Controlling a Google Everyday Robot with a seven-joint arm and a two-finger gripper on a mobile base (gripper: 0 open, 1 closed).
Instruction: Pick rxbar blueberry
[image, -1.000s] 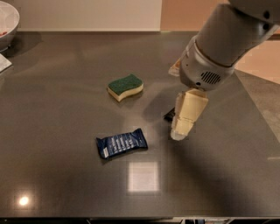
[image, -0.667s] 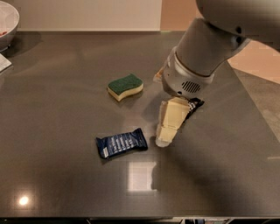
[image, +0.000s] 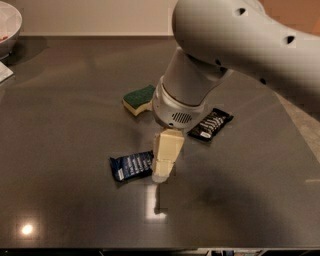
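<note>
The rxbar blueberry is a small flat dark blue bar with white lettering, lying on the dark grey table left of centre. My gripper hangs from the big white arm and points down. Its cream-coloured finger stands right at the bar's right end and covers that end. The gripper is just above the table surface.
A black-wrapped bar with white lettering lies to the right of the arm. A green and yellow sponge lies behind, partly hidden by the wrist. A white bowl sits at the far left corner. The table's front edge runs along the bottom.
The arm has swung left and toward the blue bar; the gripper now stands at the bar's right end. The black bar, hidden before, now shows to the arm's right.
</note>
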